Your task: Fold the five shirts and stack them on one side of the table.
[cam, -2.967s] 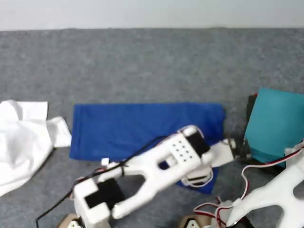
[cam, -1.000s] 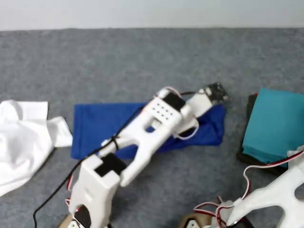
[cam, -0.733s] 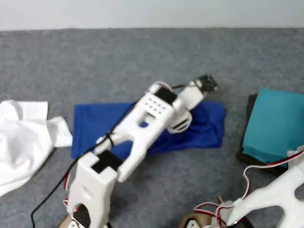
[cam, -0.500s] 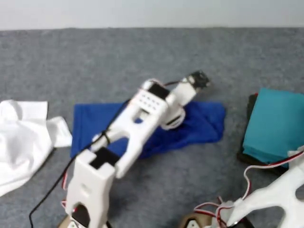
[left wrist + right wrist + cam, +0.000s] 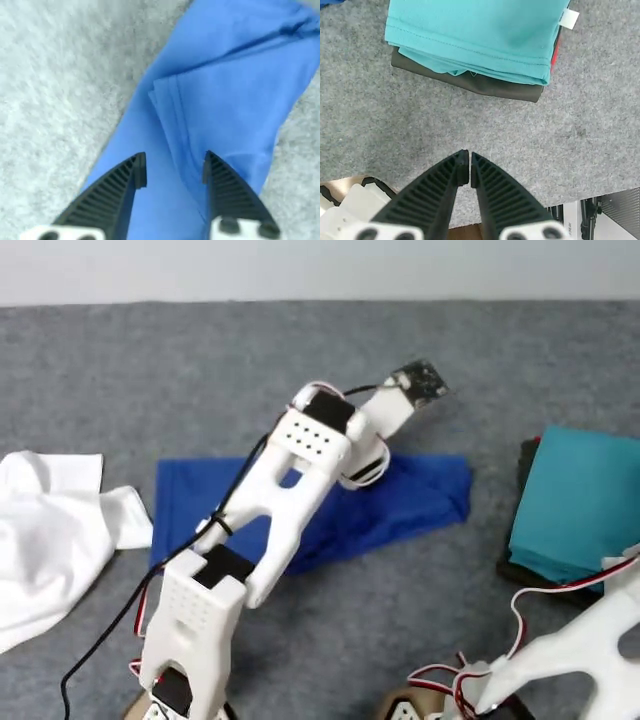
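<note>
Blue shirt (image 5: 420,498) lies part-folded mid-table, my left arm (image 5: 300,465) crossing it, left gripper (image 5: 172,170) above it with jaws spread, empty. Teal-topped stack (image 5: 575,500) right of it, crumpled white shirt (image 5: 50,530) left; right gripper (image 5: 465,167) pressed together near the stack

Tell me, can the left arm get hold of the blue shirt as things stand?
Probably yes: the left end effector is open right over the blue shirt, straddling a folded edge, and nothing lies between them.
</note>
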You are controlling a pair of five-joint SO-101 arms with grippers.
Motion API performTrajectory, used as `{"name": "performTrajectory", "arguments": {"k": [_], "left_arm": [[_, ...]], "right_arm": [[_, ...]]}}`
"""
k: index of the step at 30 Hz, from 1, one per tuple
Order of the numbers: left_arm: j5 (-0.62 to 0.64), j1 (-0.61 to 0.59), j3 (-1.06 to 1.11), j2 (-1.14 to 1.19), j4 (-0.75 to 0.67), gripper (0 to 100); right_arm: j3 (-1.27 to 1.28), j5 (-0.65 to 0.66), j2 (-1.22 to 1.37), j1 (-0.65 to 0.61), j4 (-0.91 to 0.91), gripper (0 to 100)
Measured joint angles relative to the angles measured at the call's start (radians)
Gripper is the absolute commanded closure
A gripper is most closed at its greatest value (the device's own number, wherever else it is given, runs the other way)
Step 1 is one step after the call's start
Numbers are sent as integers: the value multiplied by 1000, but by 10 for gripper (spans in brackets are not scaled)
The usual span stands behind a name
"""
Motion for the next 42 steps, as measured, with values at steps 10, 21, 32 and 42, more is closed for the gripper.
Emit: {"name": "performTrajectory", "arguments": {"k": [10,21,32,42], "left_arm": [[-106,31,-17,0,267,877],[-110,-43,72,158,181,882],[-61,38,-140,69,267,878],[54,130,-144,173,40,877]], "right_arm": [[0,0,0,0,0,990],[0,0,0,0,0,990],[0,0,0,0,0,990],[0,0,0,0,0,990]]}}
